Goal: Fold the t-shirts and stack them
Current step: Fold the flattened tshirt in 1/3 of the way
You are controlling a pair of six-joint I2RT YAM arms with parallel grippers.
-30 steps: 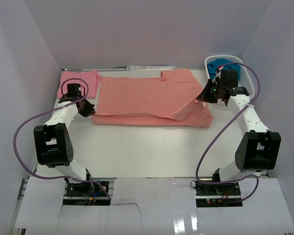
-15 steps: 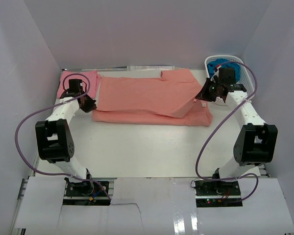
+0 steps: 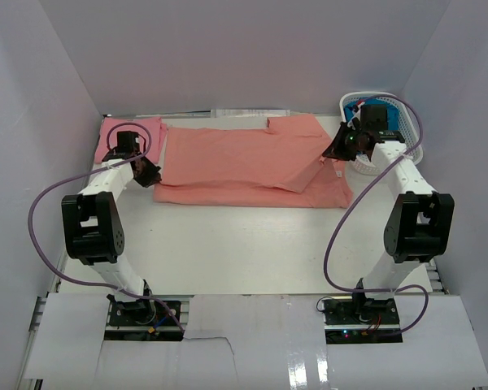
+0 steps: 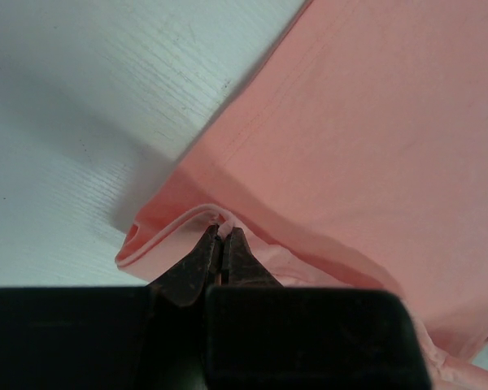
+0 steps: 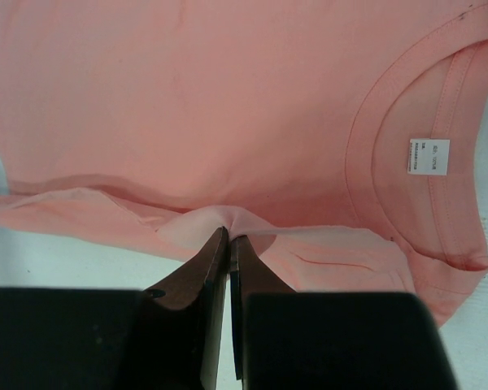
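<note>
At the table's far-left corner: a lighter pink t-shirt (image 3: 130, 130) is lying in a flat pile, just beside the salmon shirt's left end.
Left gripper (image 4: 221, 244): I am pinching a doubled fold at the salmon shirt's left edge, jaws pressed together on it.
Salmon-orange t-shirt (image 3: 244, 158): it is lying across the far half of the table, long axis running left to right, neck pointing right.
Neck label (image 5: 429, 155): small and white, it is showing inside the collar; the print is too small to read.
Right gripper (image 5: 228, 240): I am squeezing a raised pinch of the same shirt near the collar, jaws closed on it.
White lattice basket (image 3: 412, 138): it is standing at the far-right corner behind my right wrist, holding a teal-blue t-shirt (image 3: 356, 114) that my arm is partly hiding.
</note>
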